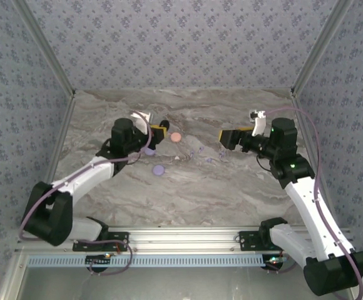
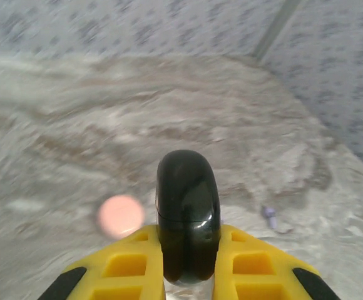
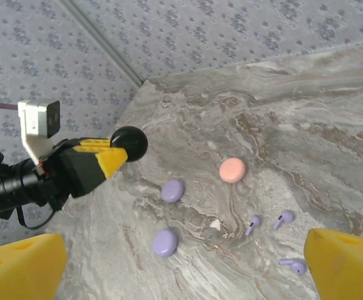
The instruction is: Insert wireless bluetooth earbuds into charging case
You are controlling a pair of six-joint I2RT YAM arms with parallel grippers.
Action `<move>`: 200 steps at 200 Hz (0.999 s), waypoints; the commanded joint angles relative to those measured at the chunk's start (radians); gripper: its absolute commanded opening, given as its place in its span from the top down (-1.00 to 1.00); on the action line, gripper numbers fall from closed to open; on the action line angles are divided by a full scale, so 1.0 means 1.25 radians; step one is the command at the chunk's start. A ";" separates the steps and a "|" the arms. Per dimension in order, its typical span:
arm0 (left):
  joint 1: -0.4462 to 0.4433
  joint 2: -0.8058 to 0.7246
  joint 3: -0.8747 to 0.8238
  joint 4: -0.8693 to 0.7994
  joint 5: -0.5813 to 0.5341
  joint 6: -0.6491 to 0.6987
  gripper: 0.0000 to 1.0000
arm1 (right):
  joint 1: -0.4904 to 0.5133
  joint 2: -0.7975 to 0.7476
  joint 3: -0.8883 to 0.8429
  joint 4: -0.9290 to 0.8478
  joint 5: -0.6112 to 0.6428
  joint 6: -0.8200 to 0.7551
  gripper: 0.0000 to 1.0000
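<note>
Four lilac earbuds [image 3: 283,219] lie loose near the counter's [image 3: 332,112] middle, just ahead of the right end effector [image 3: 181,265], its jaws spread wide; tiny and rounded, one may skid away from an off-centre pinch. To their left, the left end effector [image 2: 188,253] pinches a glossy black case [image 2: 188,194] edgewise, which may twist when a bud presses in.

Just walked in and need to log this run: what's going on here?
The left end effector is shut on a black round charging case, apparently lifted off the marble table. The right end effector is open and holds nothing, near four lilac earbuds lying loose on the table. A pink case and two lilac cases lie between the arms. No earbud has been picked up.
</note>
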 commanded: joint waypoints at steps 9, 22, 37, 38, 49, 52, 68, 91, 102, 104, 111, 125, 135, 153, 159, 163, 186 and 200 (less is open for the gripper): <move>0.072 0.134 0.094 -0.128 0.053 -0.033 1.00 | -0.023 -0.005 -0.058 0.117 -0.032 0.114 -1.00; 0.086 0.199 0.132 -0.142 0.078 -0.050 1.00 | -0.023 -0.004 -0.066 0.113 -0.014 0.120 -1.00; 0.090 0.273 0.182 -0.169 0.089 -0.066 1.00 | -0.023 -0.005 -0.070 0.096 0.003 0.113 -1.00; 0.090 0.276 0.186 -0.171 0.090 -0.066 1.00 | -0.023 -0.006 -0.070 0.095 0.003 0.113 -1.00; 0.090 0.324 0.222 -0.190 0.105 -0.068 1.00 | -0.022 -0.008 -0.066 0.078 0.013 0.102 -1.00; 0.090 0.336 0.231 -0.193 0.107 -0.070 1.00 | -0.022 -0.008 -0.065 0.073 0.014 0.099 -1.00; 0.090 0.387 0.262 -0.198 0.120 -0.084 1.00 | -0.021 -0.010 -0.060 0.053 0.021 0.087 -1.00; 0.090 0.440 0.293 -0.205 0.136 -0.105 1.00 | -0.021 -0.013 -0.058 0.037 0.029 0.080 -1.00; 0.091 0.455 0.297 -0.204 0.137 -0.112 1.00 | -0.021 -0.014 -0.058 0.030 0.030 0.080 -1.00; 0.091 0.457 0.297 -0.204 0.136 -0.112 1.00 | -0.020 -0.014 -0.058 0.029 0.030 0.079 -1.00; 0.090 0.461 0.299 -0.206 0.137 -0.114 1.00 | -0.021 -0.014 -0.059 0.027 0.030 0.079 -1.00; 0.090 0.466 0.300 -0.210 0.137 -0.116 0.95 | -0.021 -0.013 -0.056 0.020 0.034 0.078 -1.00; 0.090 0.466 0.298 -0.211 0.133 -0.115 0.80 | -0.020 -0.011 -0.056 0.013 0.035 0.076 -1.00; 0.093 0.464 0.295 -0.216 0.125 -0.107 0.51 | -0.018 -0.006 -0.051 0.002 0.039 0.070 -1.00; 0.093 0.464 0.295 -0.219 0.119 -0.103 0.46 | -0.015 -0.005 -0.049 -0.005 0.042 0.065 -1.00; 0.094 0.463 0.295 -0.222 0.115 -0.101 0.43 | -0.014 -0.004 -0.047 -0.008 0.045 0.060 -1.00; 0.104 0.452 0.292 -0.232 0.098 -0.086 0.24 | 0.013 0.011 -0.027 -0.051 0.078 0.031 -1.00; 0.112 0.440 0.294 -0.240 0.091 -0.075 0.17 | 0.034 0.022 -0.017 -0.077 0.103 0.011 -1.00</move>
